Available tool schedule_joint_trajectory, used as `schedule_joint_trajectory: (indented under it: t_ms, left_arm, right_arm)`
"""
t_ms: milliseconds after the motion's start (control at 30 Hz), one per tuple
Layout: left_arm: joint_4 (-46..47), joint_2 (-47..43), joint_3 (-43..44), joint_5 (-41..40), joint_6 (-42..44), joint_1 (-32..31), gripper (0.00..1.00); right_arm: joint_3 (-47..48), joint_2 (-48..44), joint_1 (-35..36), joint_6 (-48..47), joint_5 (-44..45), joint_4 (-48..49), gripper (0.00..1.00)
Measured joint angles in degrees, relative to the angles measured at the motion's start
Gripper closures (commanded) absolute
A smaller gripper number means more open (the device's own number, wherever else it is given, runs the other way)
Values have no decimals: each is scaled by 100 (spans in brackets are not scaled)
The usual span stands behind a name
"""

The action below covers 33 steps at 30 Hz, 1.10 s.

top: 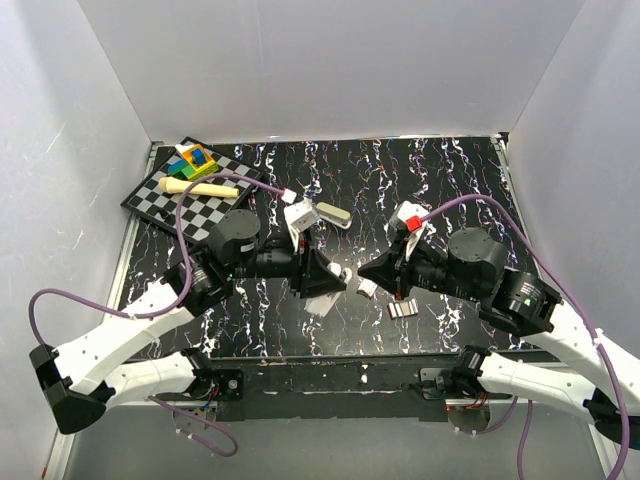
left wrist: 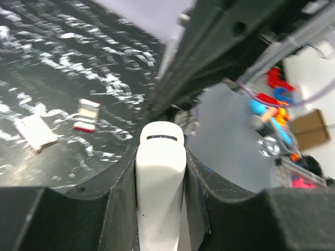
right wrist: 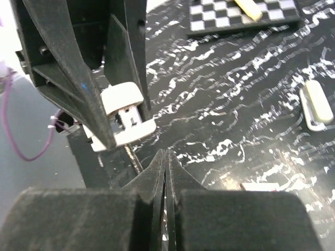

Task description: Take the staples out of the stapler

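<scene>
The stapler point(left wrist: 159, 178) is small and white, and it is up off the table point(top: 450, 180), near the middle. The left gripper point(top: 335, 278) holds it, with one jaw pressed on each long side. It looks like hard, smooth plastic, so it is probably light and stiff, but it could slip or twist if it gets pushed from the end. The sides of the body are the best place to hold it, because that leaves the end free for the other arm. I cannot see the staples inside. A strip of them would be thin and would snap easily, so it should come out slowly.

The right gripper point(right wrist: 165, 157) is shut tight and holds nothing. Its tips point at the open end of the stapler, very near, but I cannot tell if they touch.

On the table nearby lie a little white and red thing point(left wrist: 86, 115) and a flat white bit point(left wrist: 34, 133). Farther off are a tan bar point(right wrist: 316, 104) and a checkerboard point(top: 190, 195).
</scene>
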Motion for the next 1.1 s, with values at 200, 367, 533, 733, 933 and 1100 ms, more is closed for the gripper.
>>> schedule_joint_trajectory:
  t_ms: [200,367,533,733,933,1100]
  left_arm:
    - [-876,682,664,-1698,203,2,100]
    - [-1602,1443,1268,-3088,249,114,100]
    - [-1912,2149,1657,-3790,365,553,100]
    - [-2153,3082,1976,-4223,461,1202,100]
    - [-2205,3720,2013,-4454,474,1740,100]
    - [-2197,4221,2124,-4660,570,2048,100]
  right_arm:
    - [-120,109,-2,203,710,-278,99]
    - [-223,407,-2,422,916,-424,99]
    - [-234,702,-2,654,1167,-529,99]
    - [-245,907,-7,894,1482,-546,99]
    - [-437,933,-7,1038,1526,-542,99]
    - [-579,994,-7,1165,1515,-503,99]
